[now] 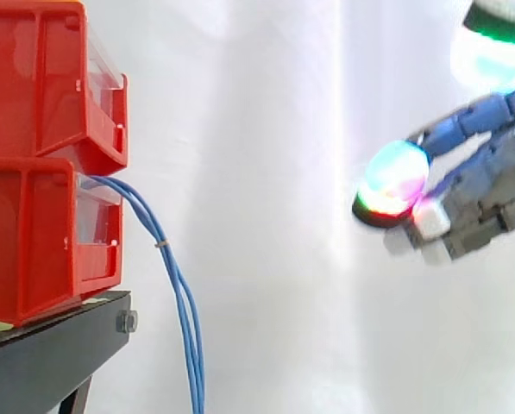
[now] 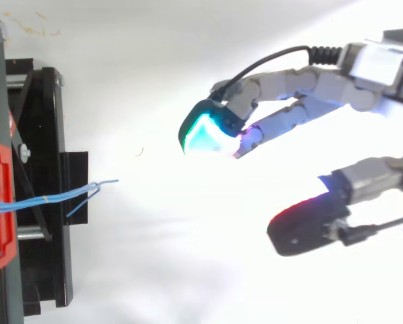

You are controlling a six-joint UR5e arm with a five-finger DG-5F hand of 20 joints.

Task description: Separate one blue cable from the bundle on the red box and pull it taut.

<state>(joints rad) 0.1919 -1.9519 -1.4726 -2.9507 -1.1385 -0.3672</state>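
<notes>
1. Robot hand (image 1: 481, 203): released. The fingers are spread and relaxed and nothing lies between them. It stands at the right, well apart from the work, with its glowing pads (image 1: 395, 177) turned toward each other.
2. Blue cable bundle (image 1: 176, 285): it leaves the front of the lower red box (image 1: 33, 241), bends over the edge and hangs down past the black stand (image 1: 59, 345). A second red box (image 1: 41, 78) is stacked above.
3. Tie (image 1: 162, 244): a small band gathers the strands just below the box front. Below it they run close together. How many strands there are cannot be told for certain.
4. Top view: the cables (image 2: 52, 197) reach out from the box, and their free ends (image 2: 110, 181) fan slightly apart.
5. Handling, as a judgement: thin, light and limp, with a smooth jacket likely to slip through thick pads. There is no fragility concern, but the strands will sway at a touch.
6. Where to take hold, as a judgement: below the tie, where the strands loosen. Pinch one strand between thumb and finger pad.
7. Risk: the pinch may catch two strands, or a pull against the tie may drag the whole bundle.
</notes>
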